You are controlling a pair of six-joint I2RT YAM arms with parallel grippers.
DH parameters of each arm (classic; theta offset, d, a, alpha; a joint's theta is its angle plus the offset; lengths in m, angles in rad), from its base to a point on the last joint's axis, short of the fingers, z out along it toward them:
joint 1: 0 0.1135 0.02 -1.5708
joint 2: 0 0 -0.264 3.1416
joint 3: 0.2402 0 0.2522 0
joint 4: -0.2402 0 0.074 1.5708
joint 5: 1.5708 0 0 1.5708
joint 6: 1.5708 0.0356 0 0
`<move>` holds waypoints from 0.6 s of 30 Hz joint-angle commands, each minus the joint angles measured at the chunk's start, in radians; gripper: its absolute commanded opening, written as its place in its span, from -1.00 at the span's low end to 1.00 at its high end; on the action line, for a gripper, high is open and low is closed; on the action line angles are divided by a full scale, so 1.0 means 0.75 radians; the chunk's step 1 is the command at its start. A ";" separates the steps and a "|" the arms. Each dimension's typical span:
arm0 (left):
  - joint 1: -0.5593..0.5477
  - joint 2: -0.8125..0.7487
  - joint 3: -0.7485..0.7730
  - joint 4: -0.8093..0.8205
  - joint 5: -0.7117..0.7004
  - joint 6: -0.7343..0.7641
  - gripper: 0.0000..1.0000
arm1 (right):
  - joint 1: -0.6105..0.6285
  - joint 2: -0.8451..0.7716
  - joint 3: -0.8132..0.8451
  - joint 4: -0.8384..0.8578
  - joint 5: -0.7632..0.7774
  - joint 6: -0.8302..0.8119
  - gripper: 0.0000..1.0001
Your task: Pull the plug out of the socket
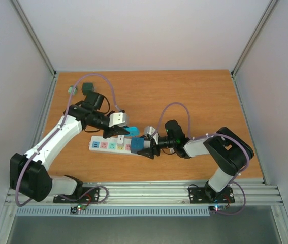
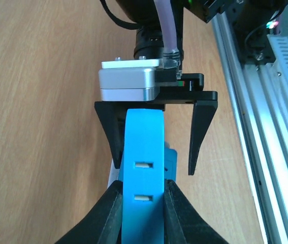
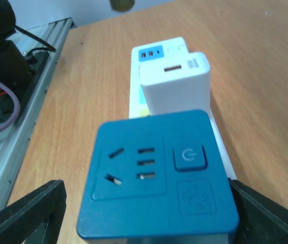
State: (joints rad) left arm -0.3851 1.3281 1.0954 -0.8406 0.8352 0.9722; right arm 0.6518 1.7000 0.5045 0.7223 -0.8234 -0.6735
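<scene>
The white power strip (image 1: 102, 145) with pastel panels lies on the wooden table; the right wrist view shows its length (image 3: 156, 51). A dark blue cube adapter (image 3: 154, 173) and a white USB charger (image 3: 177, 89) sit on it. My left gripper (image 2: 142, 203) is shut on a bright blue plug (image 2: 144, 147) with two slots, held just over the strip's far edge in the top view (image 1: 134, 131). My right gripper (image 3: 149, 218) is open, its fingers (image 2: 199, 137) on either side of the dark blue cube (image 1: 136, 147) without squeezing it.
The two grippers face each other closely over the strip's right end. An aluminium rail (image 1: 149, 190) runs along the near table edge. White walls close in the table on three sides. A small green connector (image 1: 72, 90) lies at the far left.
</scene>
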 commanded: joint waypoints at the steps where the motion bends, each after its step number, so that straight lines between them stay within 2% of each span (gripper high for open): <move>1: 0.025 0.014 0.069 -0.103 0.149 0.010 -0.88 | 0.009 -0.128 0.077 -0.148 -0.064 0.003 0.72; 6: 0.050 0.023 0.105 -0.189 0.219 0.027 -0.94 | 0.002 -0.214 0.190 -0.467 -0.077 -0.057 0.77; 11: 0.114 0.043 0.147 -0.285 0.375 0.054 -0.93 | -0.021 -0.240 0.293 -0.721 -0.027 -0.100 0.77; 13: 0.147 0.054 0.176 -0.378 0.446 0.114 -0.92 | -0.033 -0.258 0.313 -0.759 -0.008 -0.076 0.78; 18: 0.182 0.058 0.143 -0.449 0.585 0.211 -0.92 | -0.054 -0.312 0.382 -0.768 0.059 0.025 0.78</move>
State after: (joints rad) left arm -0.2665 1.3621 1.1973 -1.0821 1.1275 1.0439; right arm 0.6254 1.5112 0.7261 0.2050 -0.8227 -0.7090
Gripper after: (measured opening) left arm 0.185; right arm 0.890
